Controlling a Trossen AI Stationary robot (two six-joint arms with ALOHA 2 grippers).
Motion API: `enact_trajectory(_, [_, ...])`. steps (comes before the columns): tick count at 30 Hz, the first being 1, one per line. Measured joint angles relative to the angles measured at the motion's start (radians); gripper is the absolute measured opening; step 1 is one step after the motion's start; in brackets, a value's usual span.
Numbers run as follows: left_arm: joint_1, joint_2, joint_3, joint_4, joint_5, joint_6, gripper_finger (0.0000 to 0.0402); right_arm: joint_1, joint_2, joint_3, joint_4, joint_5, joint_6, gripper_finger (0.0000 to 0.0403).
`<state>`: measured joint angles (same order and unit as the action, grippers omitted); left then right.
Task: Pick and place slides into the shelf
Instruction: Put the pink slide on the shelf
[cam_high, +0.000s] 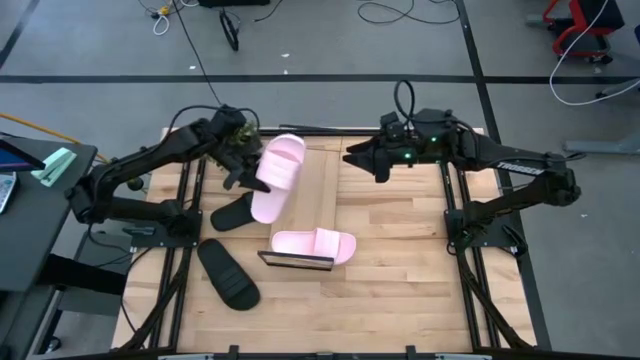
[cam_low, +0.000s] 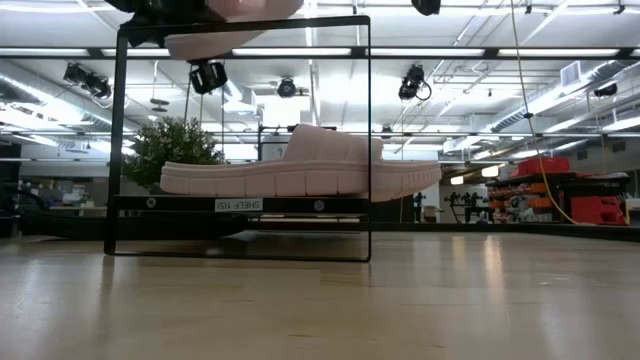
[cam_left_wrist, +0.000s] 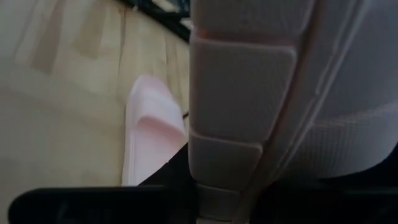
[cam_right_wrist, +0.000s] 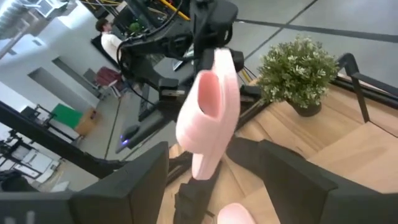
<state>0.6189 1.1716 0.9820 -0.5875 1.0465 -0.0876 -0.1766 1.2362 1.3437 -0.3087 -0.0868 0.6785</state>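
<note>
Over the shelf's (cam_high: 318, 190) ten o'clock corner, your left gripper (cam_high: 243, 160) has a pink slide (cam_high: 277, 175) clamped by its long side edge and hanging clear of the plank. From the right wrist view the slide (cam_right_wrist: 208, 112) hangs nearly upright, toe up, strap opening facing that camera. The left wrist view confirms the grip: ribbed pink sole (cam_left_wrist: 249, 106) fills the picture between the dark fingers.

Your right gripper (cam_high: 362, 158) waits off the shelf's two o'clock corner, fingers spread wide and empty.

State of the task, as judged from the table:
- A second pink slide (cam_high: 314, 245) rests on the shelf's six o'clock end; the low view shows it sitting flat on the plank (cam_low: 300, 172).
- One black slide (cam_high: 232, 214) lies on the table just beside the shelf at nine o'clock.
- Another black slide (cam_high: 228, 272) lies at seven o'clock, well apart from the shelf.

Step in hand: placing the carried pink slide. Your next move calls for levelling it, sole down, over the bare part of the plank toward twelve o'clock, lowering until it touches, then letting go. Watch that the toe does not land on the slide already shelved. Two black slides remain to be fetched.
</note>
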Motion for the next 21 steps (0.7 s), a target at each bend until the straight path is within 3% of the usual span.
enact_trajectory(4, [-0.024, 0.036, 0.054, -0.156, -0.032, 0.129, 0.0092, -0.012, 0.001, 0.000, -0.002, -0.011, -0.001, 0.0254])
enact_trajectory(11, [-0.101, 0.176, 0.300, -0.550, -0.243, 0.462, 0.0093, -0.016, 0.056, 0.000, -0.009, -0.049, -0.019, 0.0254])
enact_trajectory(21, [-0.102, 0.382, 0.526, -0.755, -0.366, 0.643, 0.0086, -0.027, 0.124, 0.000, 0.003, -0.040, -0.116, 0.0254])
